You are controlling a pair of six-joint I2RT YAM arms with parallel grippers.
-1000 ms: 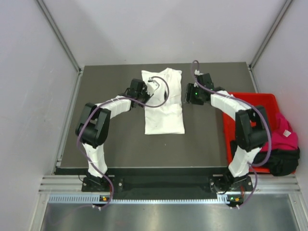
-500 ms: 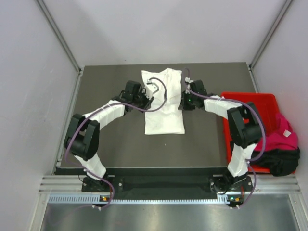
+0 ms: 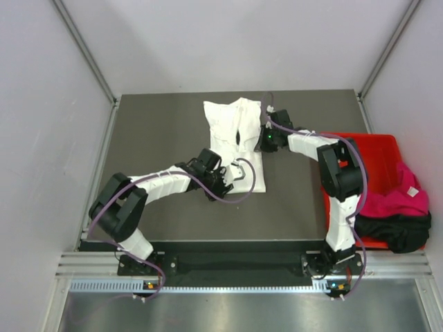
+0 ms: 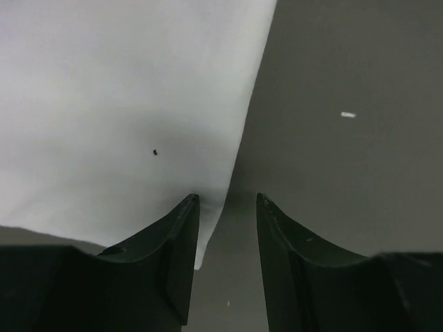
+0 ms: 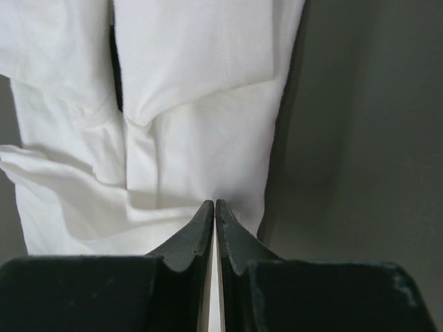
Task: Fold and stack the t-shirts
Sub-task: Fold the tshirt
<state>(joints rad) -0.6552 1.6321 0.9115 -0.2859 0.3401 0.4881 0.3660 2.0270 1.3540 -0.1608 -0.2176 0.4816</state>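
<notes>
The white t-shirt [image 3: 232, 128] lies lengthwise on the dark table, its sides folded in. My left gripper [image 3: 220, 185] sits low at the shirt's near left corner. In the left wrist view its jaws [image 4: 225, 200] stand open, and the cloth's [image 4: 124, 104] corner tip lies between them beside the left finger [image 4: 181, 228]. My right gripper [image 3: 261, 142] is at the shirt's right edge; in the right wrist view it [image 5: 215, 204] is shut, with a thin strip of the white cloth [image 5: 201, 69] between the fingers. A magenta-pink t-shirt [image 3: 408, 197] and a black one [image 3: 398, 232] lie at the right.
A red bin [image 3: 360, 142] stands at the table's right edge and holds the pink and black shirts, which spill over its near right corner. Grey walls enclose the table on three sides. A purple cable [image 3: 242, 173] from the left arm loops over the shirt's near end.
My left gripper came down from the shirt's left side to its near left corner and opened wider. My right gripper moved in onto the shirt's right edge and shut.
</notes>
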